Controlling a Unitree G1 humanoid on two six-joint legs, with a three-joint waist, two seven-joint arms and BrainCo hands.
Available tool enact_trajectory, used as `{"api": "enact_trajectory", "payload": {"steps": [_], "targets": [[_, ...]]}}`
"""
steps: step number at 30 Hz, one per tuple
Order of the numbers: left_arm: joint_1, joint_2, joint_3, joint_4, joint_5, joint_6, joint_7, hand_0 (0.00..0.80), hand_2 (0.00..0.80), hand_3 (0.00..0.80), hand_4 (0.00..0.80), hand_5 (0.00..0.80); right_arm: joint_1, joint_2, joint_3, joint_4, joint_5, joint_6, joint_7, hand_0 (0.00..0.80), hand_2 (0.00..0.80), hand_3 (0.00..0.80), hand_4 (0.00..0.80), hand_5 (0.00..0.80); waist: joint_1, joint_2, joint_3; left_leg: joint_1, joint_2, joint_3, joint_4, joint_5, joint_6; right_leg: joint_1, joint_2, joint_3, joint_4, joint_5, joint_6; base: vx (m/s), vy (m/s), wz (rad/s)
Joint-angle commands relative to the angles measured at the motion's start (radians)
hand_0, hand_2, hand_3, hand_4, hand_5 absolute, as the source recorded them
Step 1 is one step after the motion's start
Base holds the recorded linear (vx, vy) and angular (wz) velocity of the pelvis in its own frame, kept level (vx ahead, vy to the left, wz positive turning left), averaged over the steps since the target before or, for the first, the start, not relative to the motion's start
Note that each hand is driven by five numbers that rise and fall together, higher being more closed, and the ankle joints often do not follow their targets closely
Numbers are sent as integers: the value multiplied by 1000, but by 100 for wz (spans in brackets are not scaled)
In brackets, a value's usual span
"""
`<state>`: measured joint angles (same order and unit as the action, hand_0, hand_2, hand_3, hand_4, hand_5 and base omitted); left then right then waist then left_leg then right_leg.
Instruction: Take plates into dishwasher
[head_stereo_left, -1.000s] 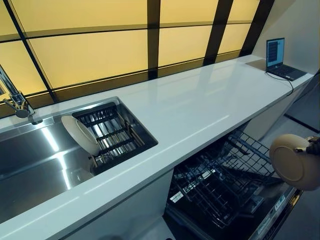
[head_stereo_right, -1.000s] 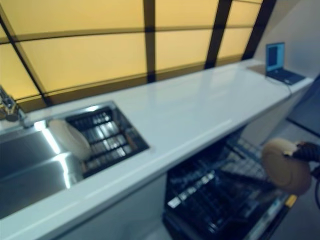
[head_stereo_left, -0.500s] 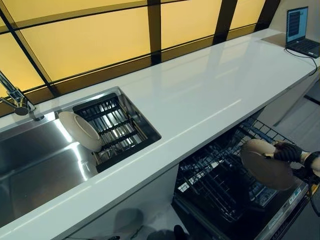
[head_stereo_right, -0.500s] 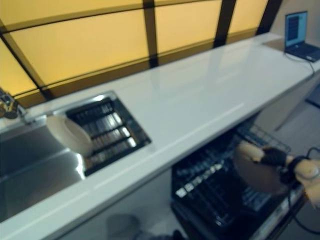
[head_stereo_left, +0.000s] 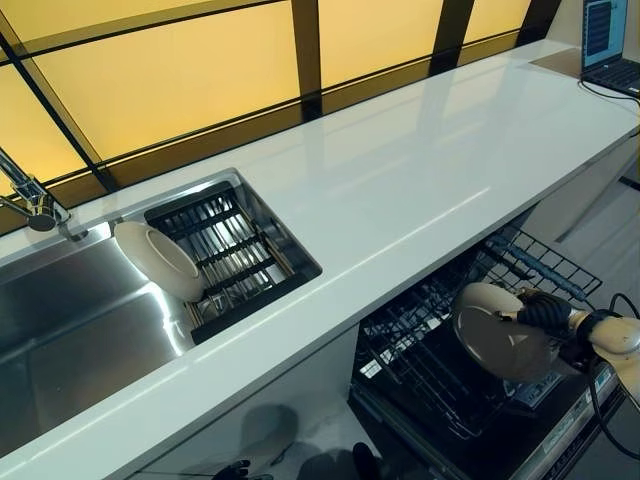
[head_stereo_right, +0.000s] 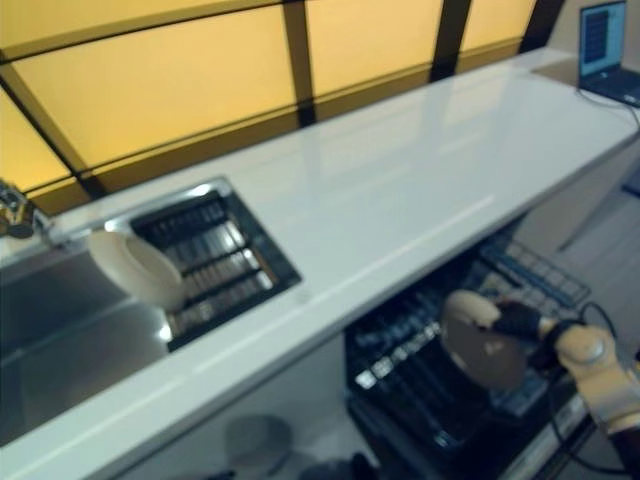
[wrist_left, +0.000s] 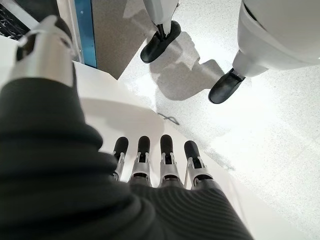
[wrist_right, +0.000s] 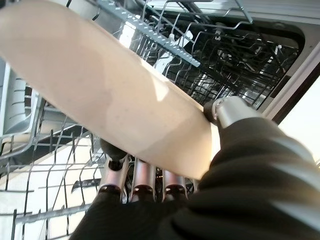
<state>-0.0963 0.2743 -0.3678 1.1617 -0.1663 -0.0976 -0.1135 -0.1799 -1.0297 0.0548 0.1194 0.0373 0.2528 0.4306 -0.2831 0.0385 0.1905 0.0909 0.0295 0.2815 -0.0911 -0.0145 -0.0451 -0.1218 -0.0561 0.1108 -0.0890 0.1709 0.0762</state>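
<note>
Right wrist view shows right hand (wrist_right: 150, 182) clamped on beige plate (wrist_right: 100, 95), held edge-on just above dishwasher rack (head_stereo_left: 440, 350) with its long axis roughly along the wire rows; left hand (wrist_left: 155, 165) relaxed, far away; second plate (head_stereo_left: 158, 260) in sink.

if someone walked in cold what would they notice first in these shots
Probably the right robot hand gripping a round cream plate over the black wire rack of the open dishwasher below the glossy white countertop. Next, a second cream plate stands tilted on the dark drying rack in the steel sink. The left robot hand hangs idle, fingers straight, over the floor.
</note>
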Motion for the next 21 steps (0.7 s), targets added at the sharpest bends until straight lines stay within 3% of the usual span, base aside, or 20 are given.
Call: {"api": "enact_trajectory", "payload": {"steps": [1,8,17,21], "targets": [[-36,47,29,17,9,-25,-10,0,0,0,0,0,-49,47,14,-48,-37,-13,-13,800,800,800,800,800,19,-73,-10,-3,-8,-52,7,-7,24,27,-1,5,24,-23,37,-5,-2,6],[-40,37,25,6,-10,-27,-3,0,0,0,0,0,-78,81,64,-40,-136,-25,-24,800,800,800,800,800,31,-68,-10,-6,-10,-58,8,-6,24,27,-4,4,24,-24,39,-1,-1,2],[-43,25,-3,-20,-27,-19,5,0,0,0,0,0,-151,150,198,79,-384,-53,-118,800,800,800,800,800,61,-51,-5,-12,-17,-78,10,-6,23,33,-14,-7,20,-26,42,-1,2,2],[-43,21,-14,-29,-32,-16,6,0,0,0,0,0,-164,193,242,142,-387,-44,-159,800,800,800,800,800,74,-44,-6,-15,-21,-89,9,-5,23,33,-19,-15,18,-25,43,-6,7,11]]}}
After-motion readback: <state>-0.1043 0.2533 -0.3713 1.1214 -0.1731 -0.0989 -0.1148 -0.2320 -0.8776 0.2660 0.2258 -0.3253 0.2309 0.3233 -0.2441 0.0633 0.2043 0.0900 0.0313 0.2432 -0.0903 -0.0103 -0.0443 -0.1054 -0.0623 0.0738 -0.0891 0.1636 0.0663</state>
